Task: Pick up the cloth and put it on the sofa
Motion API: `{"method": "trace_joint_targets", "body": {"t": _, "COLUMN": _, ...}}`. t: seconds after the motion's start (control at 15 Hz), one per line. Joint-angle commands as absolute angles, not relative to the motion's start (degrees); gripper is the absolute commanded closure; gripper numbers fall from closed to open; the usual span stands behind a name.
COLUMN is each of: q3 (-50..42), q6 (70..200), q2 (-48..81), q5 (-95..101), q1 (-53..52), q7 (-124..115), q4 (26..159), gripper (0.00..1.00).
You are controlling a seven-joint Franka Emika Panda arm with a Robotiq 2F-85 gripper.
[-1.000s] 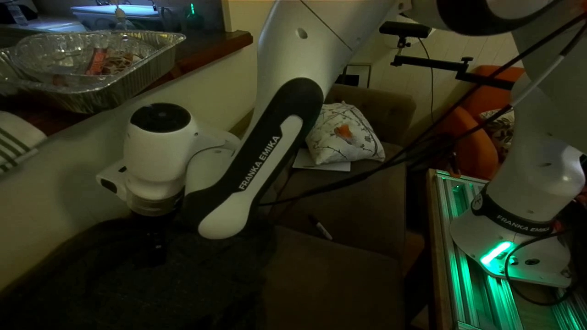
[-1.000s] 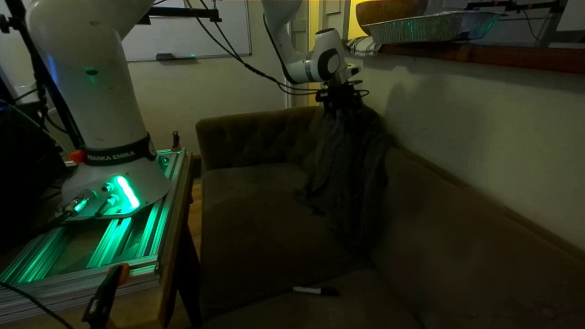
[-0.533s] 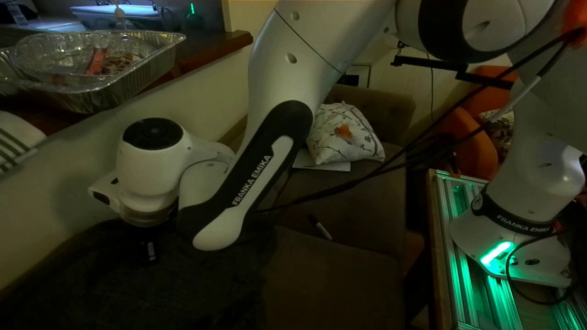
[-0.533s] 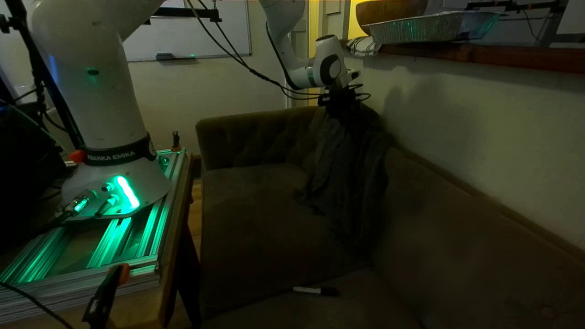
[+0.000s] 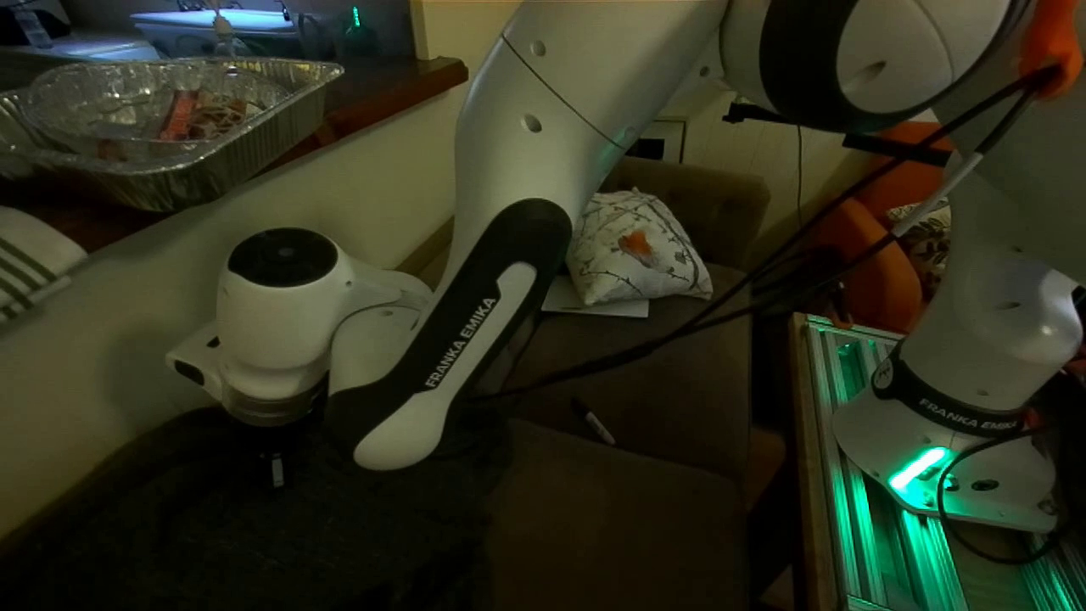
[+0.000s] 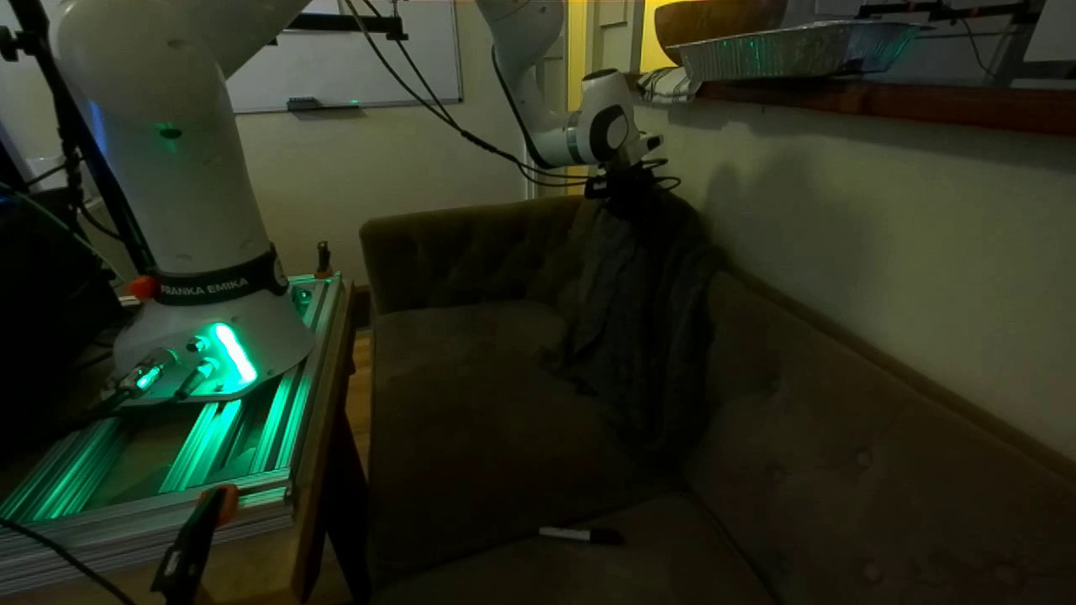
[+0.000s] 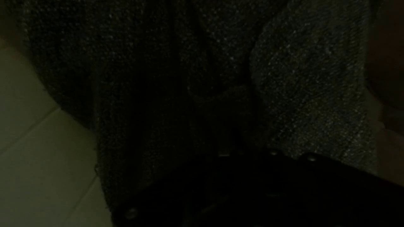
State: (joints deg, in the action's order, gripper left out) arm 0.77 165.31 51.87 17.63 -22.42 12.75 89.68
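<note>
Our claw (image 5: pixel 273 477), in an exterior view, points down at the cloth (image 5: pixel 254 552) on the sofa (image 5: pixel 615 530); it stands nearly shut and grips the cloth. In an exterior view the cloth (image 6: pixel 647 336) drapes from beneath the claw down over the sofa's corner, so we judge that lifting is the step. In the wrist view, coarse folds of cloth (image 7: pixel 303 78) crowd the claw: we should keep it shut on the cloth, then rise straight and slowly, lest threads snag.
</note>
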Motion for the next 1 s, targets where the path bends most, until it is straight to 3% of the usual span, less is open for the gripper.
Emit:
{"method": "trace_joint_targets", "body": {"t": 0.0, "q3": 6.84, "q6": 163.09, "q2": 49.01, "q5": 15.15, "q1": -18.46, "q7": 12.93, "q4": 91.25, "gripper": 0.99}}
{"method": "trace_joint_targets", "body": {"t": 0.47, "q3": 15.98, "q6": 159.95, "q2": 39.23, "q5": 10.04, "q1": -10.58, "q7": 14.76, "q4": 100.5, "gripper": 0.99}}
{"method": "trace_joint_targets", "body": {"t": 0.93, "q3": 21.23, "q6": 163.39, "q2": 26.55, "q5": 0.33, "q1": 0.4, "q7": 15.12, "q4": 121.1, "gripper": 0.99}}
